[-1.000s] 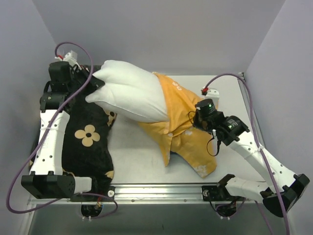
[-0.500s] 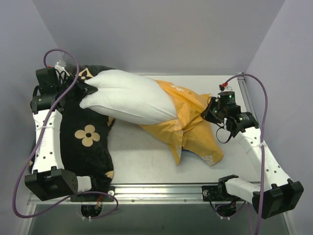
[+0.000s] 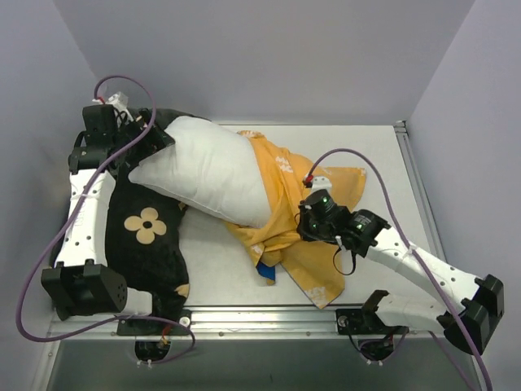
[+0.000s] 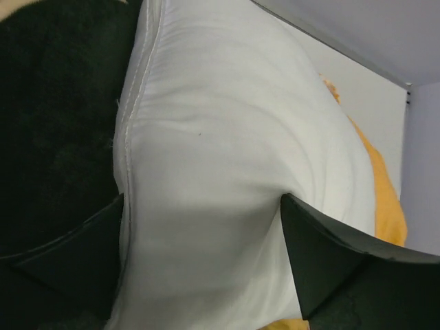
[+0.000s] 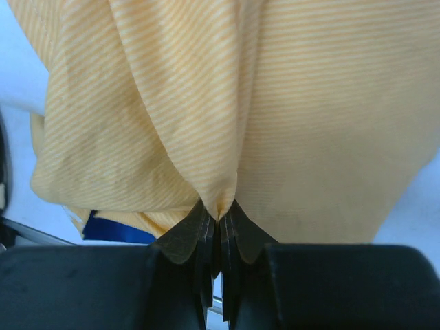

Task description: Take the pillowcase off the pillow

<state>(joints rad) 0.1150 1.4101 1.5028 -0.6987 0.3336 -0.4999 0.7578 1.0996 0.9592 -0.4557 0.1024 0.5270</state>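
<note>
Orange-yellow cloth: pillowcase, centre of top view, crumpled on table, small blue patch of its other side showing at lower edge. Pillow, white, plump, upper left to centre; approx. three-quarters bare, lower-right end appears to be tucked in the cloth, though exact depth is hidden by folds. Status: est. mostly stripped, not finished; last end of pillow to come free. Orientation: pillow long axis runs diagonal, upper left to lower right of top view, bare end at upper left; pillowcase opening faces upper left around it, closed end trails to lower right, one flap off to the right. Left gripper: jaws spread wide, one finger each side of pillow's bare end, no clamp evident. Right gripper: jaws pressed together, pinching a fold of pillowcase, centre-right. Adjacent: black flower-print pillow along left side, partly under white pillow.
</note>
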